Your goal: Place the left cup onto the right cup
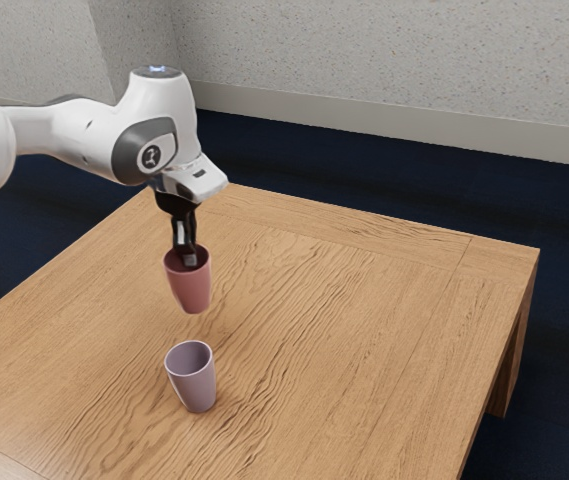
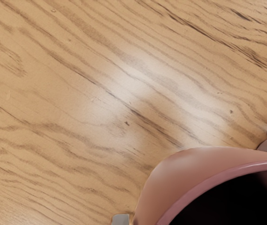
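Carry step, by the look of it: pink cup [image 1: 190, 285] aloft, not yet set on lavender cup [image 1: 193, 376].
Reaching in from the exterior view's left with gripper [image 1: 186, 255] pinched narrowly on the pink cup's rim, apparently one finger inside and one outside; holding it mouth-up, slightly tilted, clear of the table [image 1: 384, 320], above the lavender cup standing upright well in from the table's edges. Hard to tell whether squarely overhead. Next, probably: centring over the lavender mouth, levelling, lowering gently, then letting go.
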Robot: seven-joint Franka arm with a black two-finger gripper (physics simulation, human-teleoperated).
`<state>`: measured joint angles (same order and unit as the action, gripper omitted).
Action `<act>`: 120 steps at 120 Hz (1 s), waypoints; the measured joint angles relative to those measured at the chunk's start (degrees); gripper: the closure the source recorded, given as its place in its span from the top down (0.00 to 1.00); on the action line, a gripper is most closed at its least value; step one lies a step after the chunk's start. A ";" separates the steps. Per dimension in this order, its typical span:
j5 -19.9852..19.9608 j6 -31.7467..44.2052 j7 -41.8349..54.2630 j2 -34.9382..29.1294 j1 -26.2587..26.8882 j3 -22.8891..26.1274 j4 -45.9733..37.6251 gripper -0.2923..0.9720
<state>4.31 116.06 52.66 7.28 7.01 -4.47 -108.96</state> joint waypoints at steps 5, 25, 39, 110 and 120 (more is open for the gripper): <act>0.01 -0.15 -0.29 -0.62 0.49 0.00 -0.45 0.15; 0.03 -0.65 -1.57 -3.20 2.29 0.01 -3.00 0.15; 0.08 -0.93 -2.50 -4.71 3.33 0.01 -4.38 0.15; 0.70 -2.40 -7.53 -9.26 7.86 -0.06 -10.13 0.15; 1.01 -2.54 -8.00 -9.41 7.18 -0.05 -10.16 0.15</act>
<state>5.33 113.52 44.66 -2.13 14.19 -4.52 -119.11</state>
